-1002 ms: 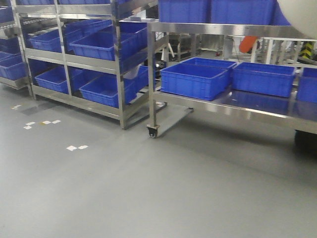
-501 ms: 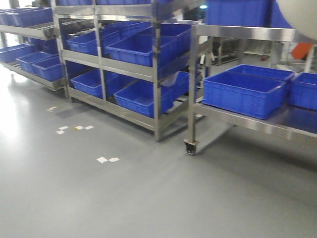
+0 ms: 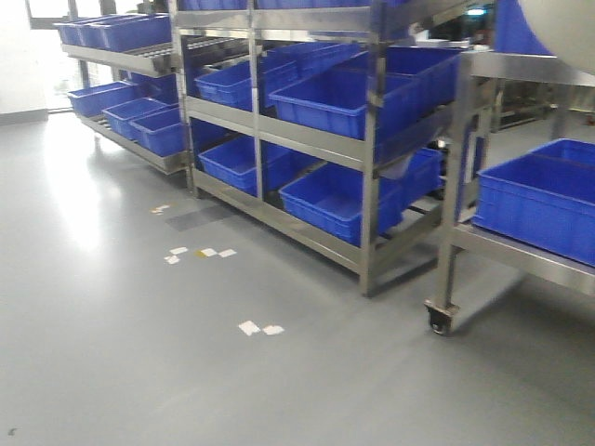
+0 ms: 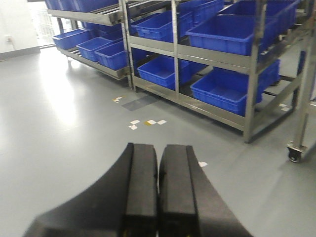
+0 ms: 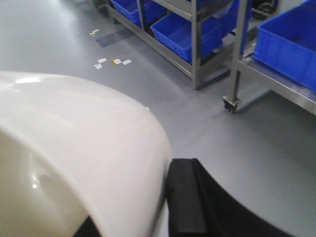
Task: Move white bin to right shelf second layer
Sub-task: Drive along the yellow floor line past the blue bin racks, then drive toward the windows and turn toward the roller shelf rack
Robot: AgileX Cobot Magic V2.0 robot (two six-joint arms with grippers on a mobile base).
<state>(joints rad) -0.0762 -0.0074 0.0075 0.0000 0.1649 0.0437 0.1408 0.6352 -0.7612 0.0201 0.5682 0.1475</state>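
1. Evidently the front view is swinging leftward. The wheeled steel surface (image 3: 521, 255), central a second ago, is now sliding off the right edge, and the steel rack (image 3: 372, 158) of blue crates (image 3: 325, 98) is filling the middle.
2. The white bin (image 5: 74, 148) is keeping its place in the top right corner of that view. It is riding along with the robot, aloft over the floor (image 3: 139, 372) and not on any shelf.
3. I am judging this as the transit stage; placing is not yet begun.
4. The right pincer (image 5: 168, 207) is showing only one black finger (image 5: 185, 202), lying against the bin's outer wall. Its partner is hidden by the tub, so I am inferring the pinch on the wall.
5. The left pincer (image 4: 158, 197) is hanging with its fingers (image 4: 143, 192) pressed together, carrying nothing.
6. Most of the bin is cut off in both views. The rack levels are showing clearly enough to tell apart, but it is impossible to tell which one is the right shelf second layer.
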